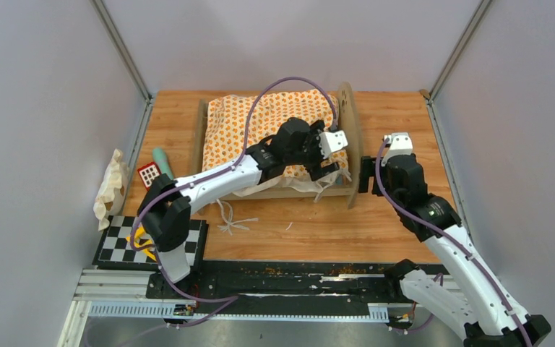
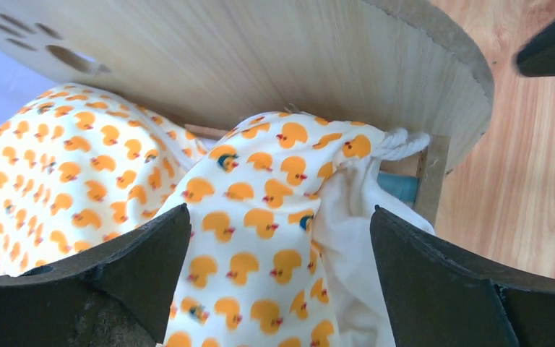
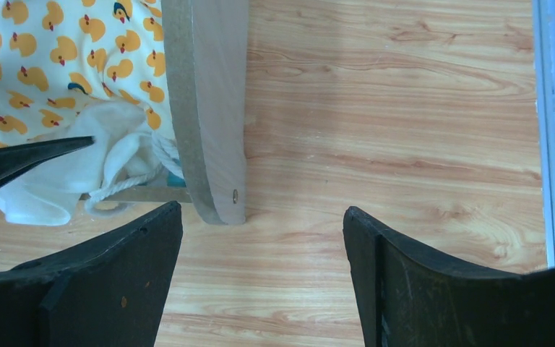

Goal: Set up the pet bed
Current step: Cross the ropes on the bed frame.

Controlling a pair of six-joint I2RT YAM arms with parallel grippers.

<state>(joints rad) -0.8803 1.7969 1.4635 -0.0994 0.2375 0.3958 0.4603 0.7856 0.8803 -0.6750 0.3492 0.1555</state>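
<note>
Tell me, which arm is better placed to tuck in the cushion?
Likely the left arm: its open jaws straddle a cushion corner in the bed; the right arm hangs outside the end board, over bare table.

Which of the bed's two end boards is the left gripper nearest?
The end board on the right gripper's side; the left gripper is over the cushion just beside it.

The space is enclosed by 3 plain pale-grey wall panels [image 1: 289, 36] — 1 at the back, 1 on each side — joined at the 2 far corners by slim metal posts [image 1: 121, 47]. A light orange wood-grain tabletop [image 1: 397, 217] is laid between them. Its near edge is bordered by a black plate [image 1: 289, 278] and an aluminium rail [image 1: 112, 290]. Everything is lit evenly, and only faint shadows are cast.
</note>
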